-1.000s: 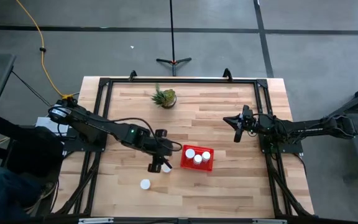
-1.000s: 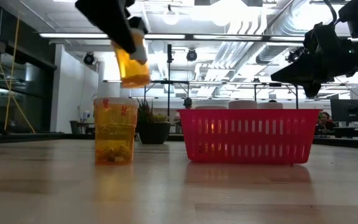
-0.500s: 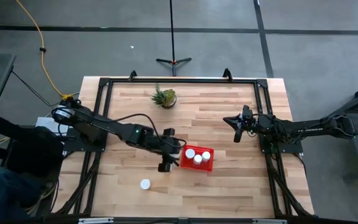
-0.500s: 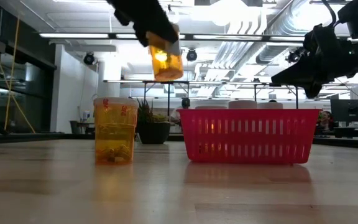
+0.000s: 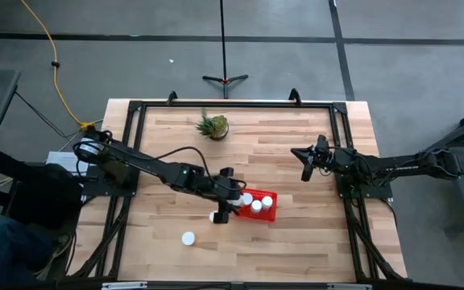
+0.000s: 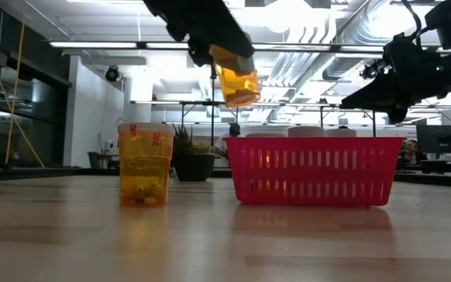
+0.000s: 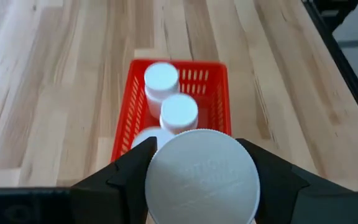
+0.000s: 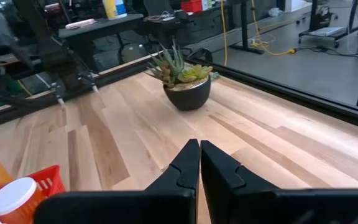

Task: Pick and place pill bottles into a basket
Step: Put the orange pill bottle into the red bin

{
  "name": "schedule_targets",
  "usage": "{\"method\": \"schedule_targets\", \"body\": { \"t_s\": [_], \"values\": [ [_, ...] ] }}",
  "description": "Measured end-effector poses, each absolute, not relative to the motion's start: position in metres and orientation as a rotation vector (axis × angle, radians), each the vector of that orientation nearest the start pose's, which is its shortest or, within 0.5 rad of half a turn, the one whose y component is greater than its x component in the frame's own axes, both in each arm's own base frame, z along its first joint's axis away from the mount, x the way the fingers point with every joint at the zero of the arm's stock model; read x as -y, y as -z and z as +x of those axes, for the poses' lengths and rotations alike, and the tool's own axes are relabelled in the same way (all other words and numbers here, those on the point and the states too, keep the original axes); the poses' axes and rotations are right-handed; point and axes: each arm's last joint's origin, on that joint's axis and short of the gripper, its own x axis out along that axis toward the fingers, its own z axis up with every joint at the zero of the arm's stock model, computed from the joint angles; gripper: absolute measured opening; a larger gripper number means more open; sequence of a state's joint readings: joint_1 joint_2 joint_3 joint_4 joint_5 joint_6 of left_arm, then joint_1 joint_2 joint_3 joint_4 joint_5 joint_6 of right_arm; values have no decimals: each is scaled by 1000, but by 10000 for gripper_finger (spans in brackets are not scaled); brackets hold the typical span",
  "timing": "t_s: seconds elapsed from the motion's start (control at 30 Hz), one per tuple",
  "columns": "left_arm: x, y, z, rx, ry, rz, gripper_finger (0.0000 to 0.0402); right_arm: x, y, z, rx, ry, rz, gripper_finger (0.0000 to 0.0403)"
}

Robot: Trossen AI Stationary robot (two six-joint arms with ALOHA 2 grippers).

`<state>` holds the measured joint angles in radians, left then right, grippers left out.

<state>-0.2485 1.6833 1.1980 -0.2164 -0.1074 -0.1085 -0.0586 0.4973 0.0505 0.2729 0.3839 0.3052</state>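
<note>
I see L gripper (image 5: 225,207) clamped on a pill bottle (image 6: 236,77), mid-frame, above basket (image 5: 269,203) left edge; R gripper (image 5: 304,163) pinched closed, empty, centre-right.

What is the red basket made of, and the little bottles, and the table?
The basket looks like thin moulded plastic: bright red, with slotted sides that light shines through. The bottles, like the one standing on the table, seem to be clear amber plastic with white, probably plastic, caps. The table looks like wood: pale strips with visible grain, smooth enough to show faint reflections.
</note>
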Motion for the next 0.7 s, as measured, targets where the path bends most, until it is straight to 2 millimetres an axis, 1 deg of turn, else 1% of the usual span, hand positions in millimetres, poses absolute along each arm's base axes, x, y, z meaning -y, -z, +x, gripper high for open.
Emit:
{"method": "schedule_targets", "body": {
  "t_s": [0.07, 0.2, 0.33, 0.4, 0.47, 0.53, 0.67, 0.7],
  "values": [
    [88, -239, 360, -700, 97, 21, 249, 18, -161, 127, -103, 470, 271, 6],
    [89, -236, 361, -700, 98, 20, 233, 19, -161, 127, -99, 495, 268, 2],
    [89, -233, 366, -677, 90, 10, 233, 19, -161, 127, -102, 498, 250, 2],
    [90, -232, 366, -678, 86, 0, 242, 19, -161, 127, -102, 499, 249, 4],
    [91, -231, 371, -651, 91, -14, 253, 19, -161, 127, -102, 500, 249, 4],
    [91, -227, 370, -673, 93, -15, 256, 19, -161, 127, -102, 499, 249, 2],
    [92, -226, 374, -655, 110, -24, 234, 19, -161, 127, -102, 499, 249, 3],
    [92, -225, 374, -655, 110, -23, 234, 19, -161, 127, -103, 499, 249, 4]
  ]
}}
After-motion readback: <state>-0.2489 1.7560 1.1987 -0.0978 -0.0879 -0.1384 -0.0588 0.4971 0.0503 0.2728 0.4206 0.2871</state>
